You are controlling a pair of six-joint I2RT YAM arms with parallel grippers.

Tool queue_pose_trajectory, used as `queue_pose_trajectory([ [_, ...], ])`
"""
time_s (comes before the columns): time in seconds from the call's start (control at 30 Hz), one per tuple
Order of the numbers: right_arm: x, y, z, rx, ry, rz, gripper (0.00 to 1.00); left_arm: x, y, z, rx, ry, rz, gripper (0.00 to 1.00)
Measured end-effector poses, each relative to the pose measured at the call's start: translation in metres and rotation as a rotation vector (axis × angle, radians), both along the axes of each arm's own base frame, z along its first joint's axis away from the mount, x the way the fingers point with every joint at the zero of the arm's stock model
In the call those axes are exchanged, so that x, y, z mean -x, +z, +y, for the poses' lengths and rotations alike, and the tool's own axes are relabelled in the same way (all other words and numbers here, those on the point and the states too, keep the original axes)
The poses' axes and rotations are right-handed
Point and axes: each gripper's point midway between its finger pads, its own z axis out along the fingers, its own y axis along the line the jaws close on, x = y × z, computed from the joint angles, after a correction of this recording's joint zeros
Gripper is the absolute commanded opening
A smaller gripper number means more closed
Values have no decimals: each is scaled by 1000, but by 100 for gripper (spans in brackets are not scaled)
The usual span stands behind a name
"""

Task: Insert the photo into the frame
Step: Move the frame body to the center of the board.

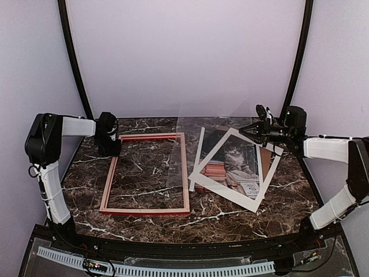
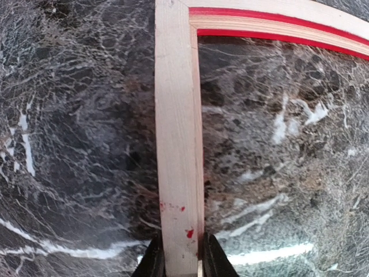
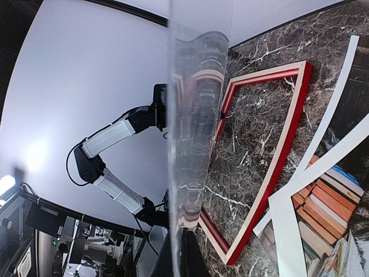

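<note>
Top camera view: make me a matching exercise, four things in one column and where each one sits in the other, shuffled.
1 frame
2 clear sheet
3 photo
4 white mat

A lying under the white mat
B pinched by the right end effector
C lying flat, rail clamped by the left end effector
D lying on the photo

Pairs: 1-C, 2-B, 3-A, 4-D

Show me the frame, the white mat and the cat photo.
frame point(image 1: 144, 211), top view, on its near rail.
white mat point(image 1: 230, 195), top view, on its lower strip.
cat photo point(image 1: 233, 156), top view, on the cat.
</note>
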Motion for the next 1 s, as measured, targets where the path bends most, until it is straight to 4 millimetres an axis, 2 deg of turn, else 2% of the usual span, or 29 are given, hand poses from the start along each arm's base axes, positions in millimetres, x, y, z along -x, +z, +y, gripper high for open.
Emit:
queue_pose_trajectory([
  [0.33, -1, -11, -3, 43, -34, 18, 0, 24, -1, -38, 70, 33, 5, 15],
  [0.6, -5, -20, -6, 71, -67, 44, 0, 37, 0, -80, 177, 30, 12, 19],
  [0.7, -6, -21, -6, 73, -73, 46, 0, 45, 1, -92, 203, 22, 22, 25],
  [0.83, -5, -21, -1, 76, -70, 48, 0, 57, 3, -100, 243, 16, 49, 37],
  [0.9, -2, -21, 6, 75, -59, 55, 0, 60, 8, -103, 263, 14, 53, 47],
  [1.0, 1, -18, 23, 69, -31, 63, 0, 59, 24, -103, 275, 10, 25, 52],
])
